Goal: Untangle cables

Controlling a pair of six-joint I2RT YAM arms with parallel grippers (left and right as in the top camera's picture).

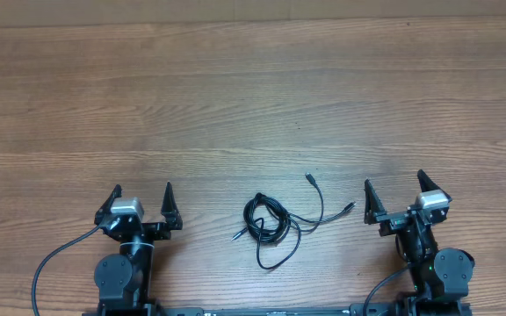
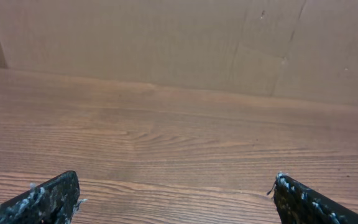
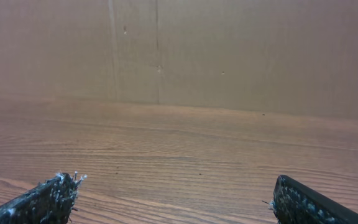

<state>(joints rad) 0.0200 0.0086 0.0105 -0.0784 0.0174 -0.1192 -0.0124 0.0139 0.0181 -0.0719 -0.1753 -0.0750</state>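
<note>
The cables [image 1: 269, 224] lie in a tangled black heap on the wooden table, between the two arms near the front edge. Loose ends with small plugs reach out to the right [image 1: 349, 207] and up [image 1: 309, 177]. My left gripper [image 1: 141, 191] stands open to the left of the heap, well apart from it. My right gripper [image 1: 394, 183] stands open to the right, a short way from the nearest plug. Each wrist view shows only bare table between wide-spread fingertips [image 2: 55, 196] [image 3: 48, 196]; the cables do not show there.
The wooden table [image 1: 253, 96] stretches far back to a brown cardboard wall [image 2: 179, 43]. Thicker black wires [image 1: 51, 263] run from the arm bases at the front edge.
</note>
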